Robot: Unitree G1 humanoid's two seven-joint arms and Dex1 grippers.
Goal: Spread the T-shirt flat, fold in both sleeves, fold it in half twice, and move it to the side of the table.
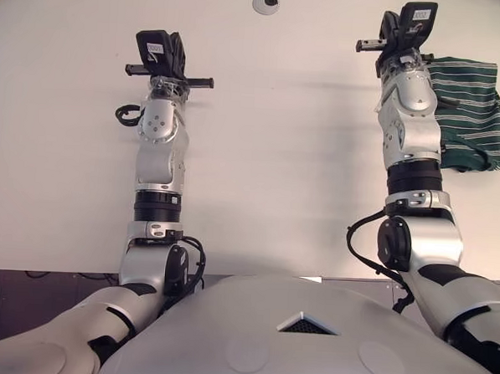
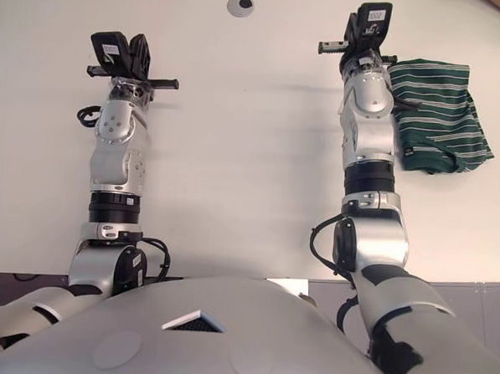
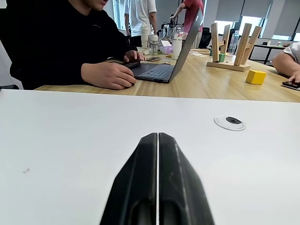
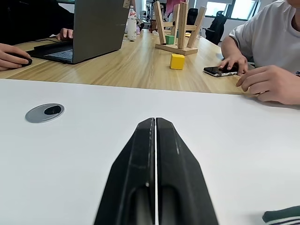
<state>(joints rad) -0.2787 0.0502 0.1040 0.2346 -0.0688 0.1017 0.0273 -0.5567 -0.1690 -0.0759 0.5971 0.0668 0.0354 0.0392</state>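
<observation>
Table: white, lay bare between tools.
T-shirt: green-striped, folded, lay just beside right gripper.
Grip: left gripper, right gripper clenched, empty.

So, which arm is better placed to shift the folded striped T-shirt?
Right, probably: its fingers lie beside the folded green striped T-shirt at the white table's right side; the left arm's fingers are far off.

white table | folded T-shirt right side | grommet far edge
</observation>
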